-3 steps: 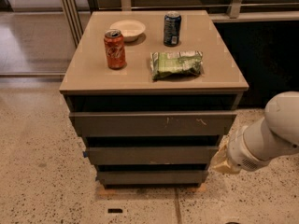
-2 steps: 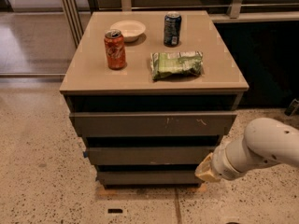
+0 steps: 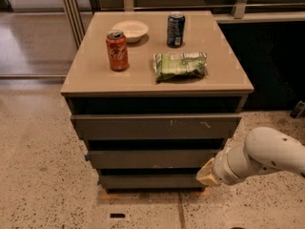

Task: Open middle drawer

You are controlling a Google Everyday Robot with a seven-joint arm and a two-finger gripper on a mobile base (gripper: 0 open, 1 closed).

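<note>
The middle drawer (image 3: 152,159) is a plain dark-grey front between a wider scratched front (image 3: 155,126) above and the narrowest front (image 3: 150,181) below. A small blue bit (image 3: 87,157) sits at its left end. The drawer looks closed, about flush with the others. My gripper (image 3: 206,173) is at the tan end of the white arm (image 3: 267,156), which reaches in from the right. It is in front of the cabinet's lower right, level with the gap between the middle and bottom fronts.
On the cabinet top (image 3: 95,75) stand a red soda can (image 3: 117,50), a white bowl (image 3: 129,30), a dark blue can (image 3: 176,29) and a green chip bag (image 3: 180,66). Speckled floor (image 3: 43,175) surrounds the cabinet. A dark wall panel (image 3: 271,66) is at the right.
The arm has swung left and slightly down, bringing the gripper from beside the cabinet's right edge to in front of its lower right fronts. The drawers have not moved.
</note>
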